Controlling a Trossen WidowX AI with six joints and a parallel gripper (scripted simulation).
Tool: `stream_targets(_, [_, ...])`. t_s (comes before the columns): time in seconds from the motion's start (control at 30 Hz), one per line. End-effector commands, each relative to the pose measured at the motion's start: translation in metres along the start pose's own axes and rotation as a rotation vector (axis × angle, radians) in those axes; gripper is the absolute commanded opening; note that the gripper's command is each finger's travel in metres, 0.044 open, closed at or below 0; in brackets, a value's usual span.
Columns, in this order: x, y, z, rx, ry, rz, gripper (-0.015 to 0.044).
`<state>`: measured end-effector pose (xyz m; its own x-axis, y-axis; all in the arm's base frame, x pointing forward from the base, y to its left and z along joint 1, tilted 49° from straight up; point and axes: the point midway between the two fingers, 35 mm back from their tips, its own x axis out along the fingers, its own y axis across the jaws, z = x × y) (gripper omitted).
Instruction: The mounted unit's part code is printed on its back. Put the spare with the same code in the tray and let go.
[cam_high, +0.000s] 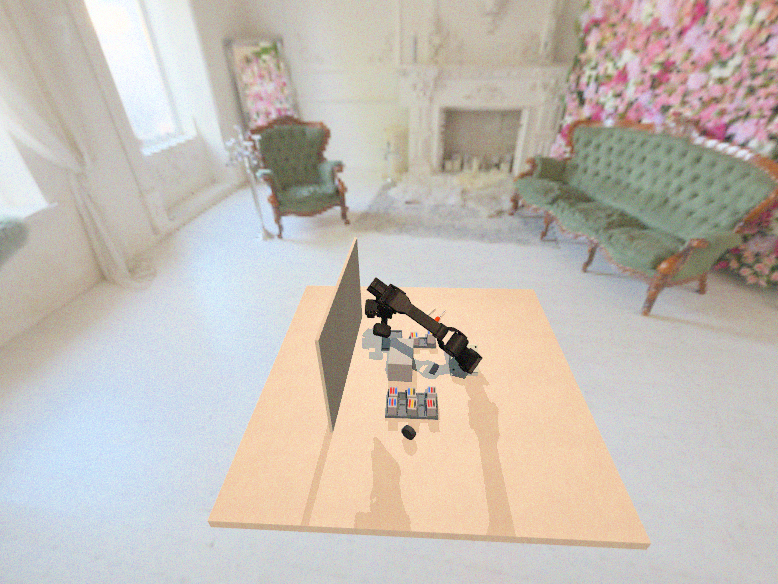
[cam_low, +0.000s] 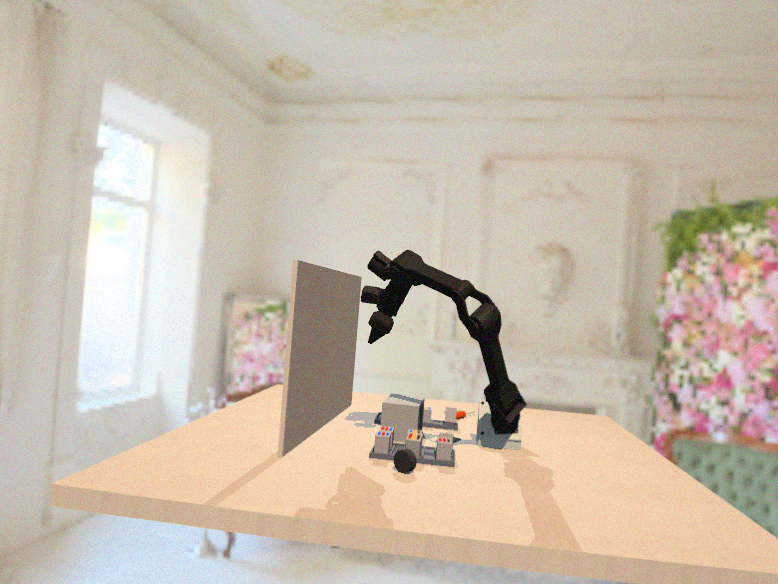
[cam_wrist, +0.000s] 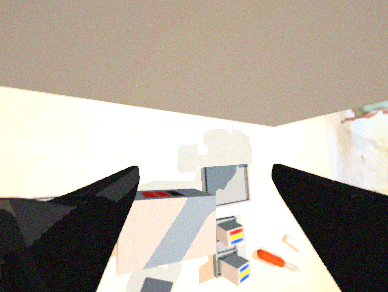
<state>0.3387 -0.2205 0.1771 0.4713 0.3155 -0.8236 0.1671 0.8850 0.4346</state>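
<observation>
Hand (cam_low: 379, 330) high above mounted unit (cam_low: 400, 413) (fingers wide, empty).

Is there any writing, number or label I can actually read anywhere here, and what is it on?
No readable words or numbers in any view.
Mounted unit: a strip of red and dark blocks on its top edge, no characters legible.
Spares beside it: colour bands only (red, yellow, blue), no text.
Spares in the holder: small red, yellow and blue stripes, too small to read as code.
Grey panel: blank.

Matt pale wood table (cam_high: 515, 490), matt grey panel (cam_high: 339, 339), glossy orange screwdriver (cam_wrist: 270, 258)
</observation>
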Motion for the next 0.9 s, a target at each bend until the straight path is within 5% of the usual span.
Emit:
stream_targets(0.0, [0.063, 0.001, -0.024, 0.042, 0.215, 0.184, 0.044])
stream_targets(0.1, [0.102, 0.005, -0.046, 0.087, 0.36, 0.312, 0.044])
stream_targets(0.7, [0.102, 0.005, -0.046, 0.087, 0.36, 0.312, 0.044])
stream_targets(0.87, [0.08, 0.056, -0.053, -0.153, 0.326, 0.358, 0.044])
